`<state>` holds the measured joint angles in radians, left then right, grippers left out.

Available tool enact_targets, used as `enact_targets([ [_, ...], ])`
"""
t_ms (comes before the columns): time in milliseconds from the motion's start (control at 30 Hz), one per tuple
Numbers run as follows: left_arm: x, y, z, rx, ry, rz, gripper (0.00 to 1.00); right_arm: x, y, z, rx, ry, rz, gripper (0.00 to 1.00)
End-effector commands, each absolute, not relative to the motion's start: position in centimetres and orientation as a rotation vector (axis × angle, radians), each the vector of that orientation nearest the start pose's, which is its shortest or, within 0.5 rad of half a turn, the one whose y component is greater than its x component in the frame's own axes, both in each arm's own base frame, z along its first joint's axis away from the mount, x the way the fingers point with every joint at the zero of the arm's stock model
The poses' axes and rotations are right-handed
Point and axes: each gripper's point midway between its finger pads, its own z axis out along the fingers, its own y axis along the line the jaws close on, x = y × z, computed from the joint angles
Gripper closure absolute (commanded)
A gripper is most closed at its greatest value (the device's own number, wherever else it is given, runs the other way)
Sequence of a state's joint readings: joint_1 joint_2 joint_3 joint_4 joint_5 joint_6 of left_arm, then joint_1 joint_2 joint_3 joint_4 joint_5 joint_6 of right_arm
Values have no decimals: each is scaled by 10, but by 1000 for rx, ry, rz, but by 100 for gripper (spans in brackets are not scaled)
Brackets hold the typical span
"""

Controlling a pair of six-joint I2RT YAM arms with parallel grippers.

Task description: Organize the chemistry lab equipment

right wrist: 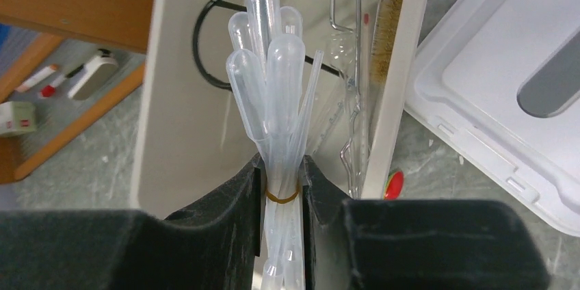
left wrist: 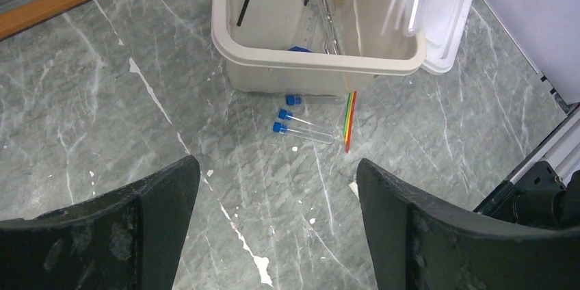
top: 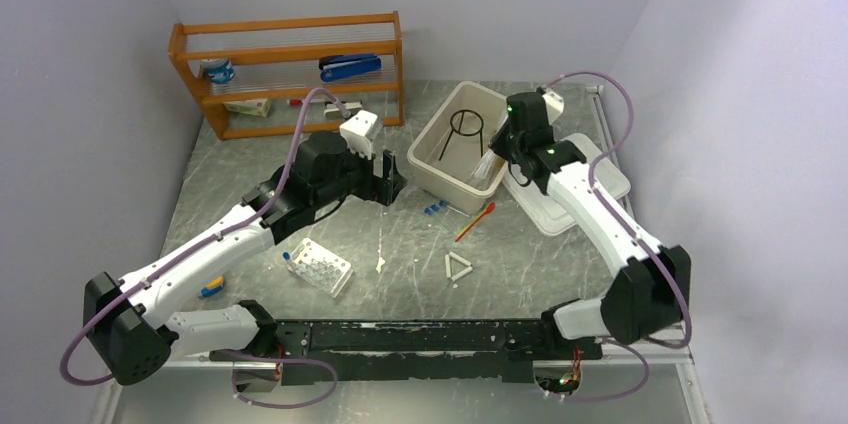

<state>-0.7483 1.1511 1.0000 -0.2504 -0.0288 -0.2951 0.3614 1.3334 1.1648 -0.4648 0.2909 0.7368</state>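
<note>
My right gripper (right wrist: 282, 180) is shut on a bundle of clear plastic pipettes (right wrist: 273, 78) tied with a rubber band, held over the beige bin (right wrist: 164, 98). In the bin lie the black wire tripod (right wrist: 205, 37), metal forceps (right wrist: 352, 98) and a bristle brush (right wrist: 383, 37). My left gripper (left wrist: 277, 194) hangs open over bare table, short of three blue-capped vials (left wrist: 304, 129) beside the bin's wall. The coloured plastic spoons, white triangle (top: 458, 267) and white holed rack (top: 322, 266) lie on the table.
The bin's white lid (top: 570, 199) lies to the right of the bin. A wooden shelf (top: 290, 74) with a blue stapler (top: 350, 67) stands at the back left. A small yellow-and-blue block (top: 211, 289) lies by the left arm.
</note>
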Motion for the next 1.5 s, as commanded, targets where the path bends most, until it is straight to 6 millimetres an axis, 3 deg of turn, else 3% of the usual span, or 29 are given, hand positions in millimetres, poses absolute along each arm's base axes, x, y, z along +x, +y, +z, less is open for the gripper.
enact_targets([
  [0,277,-259,252,405,1944,-635,12,397,121,202,605,2107,289,75],
  [367,276,-259,245,407,1966,-632,12,424,110,139,658,2177,86,73],
  [600,275,-259,243,405,1971,-636,12,437,110,124,666,2200,39,65],
  [833,277,-257,242,395,1977,-624,12,440,112,141,642,2184,61,52],
  [1000,277,-259,240,395,1984,-626,12,437,117,176,587,2153,129,52],
  [1100,277,-260,241,396,1982,-633,12,425,118,207,542,2109,195,52],
  [1233,275,-261,242,395,1974,-652,12,393,109,231,512,2091,217,49],
  [1367,272,-263,250,389,1949,-690,15,349,96,234,510,2110,231,46],
  [1467,269,-263,267,369,1868,-741,14,317,89,220,537,2152,244,45],
])
